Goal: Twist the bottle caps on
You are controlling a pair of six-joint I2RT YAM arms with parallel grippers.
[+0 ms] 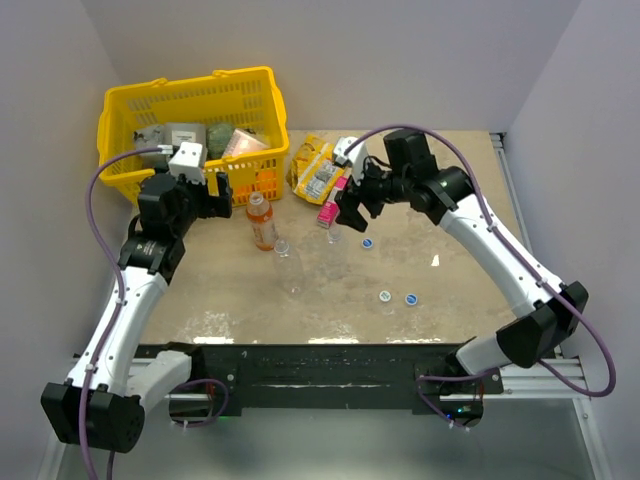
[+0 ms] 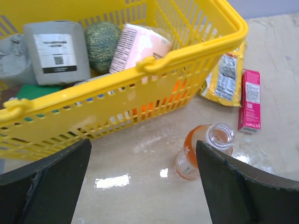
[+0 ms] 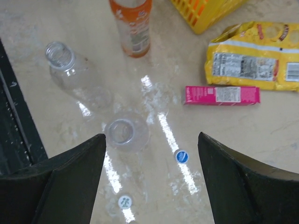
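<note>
**Three bottles open-mouthed, three caps loose on the worktop**

We start with the yellow basket [image 2: 196, 46] at the far left corner. It holds a grey packet with a white label [image 2: 56, 51], a green ball [image 2: 103, 41] and a pink-and-white wrapped pack [image 2: 140, 46]. Other items lie lower down, but we cannot make them out through the slats.

Just in front of the basket stands the orange bottle [image 1: 262, 222], upright, its mouth open. Near it, towards the arm bases, is a clear bottle [image 1: 289, 265], also uncapped. A second clear bottle [image 3: 126, 134] stands to the right of the orange one. We look straight down into its open neck from the right wrist.

The bottle caps lie flat on the worktop [image 1: 470, 200], apart from every bottle. A blue cap [image 1: 367, 242] sits near the second clear bottle. Two more caps [image 1: 385, 296] [image 1: 410, 298] lie side by side closer to the near edge.

The left pincer [image 1: 222, 190] hangs beside the basket with its fingers spread wide, gripping nothing. The right pincer [image 1: 347, 212] hovers above the second clear bottle, fingers apart and empty.

A yellow snack bag [image 3: 254, 58] and a pink packet [image 3: 222, 94] lie beside the basket. The worktop is a glossy beige with streaks of reflected light, and pale walls enclose it.
</note>
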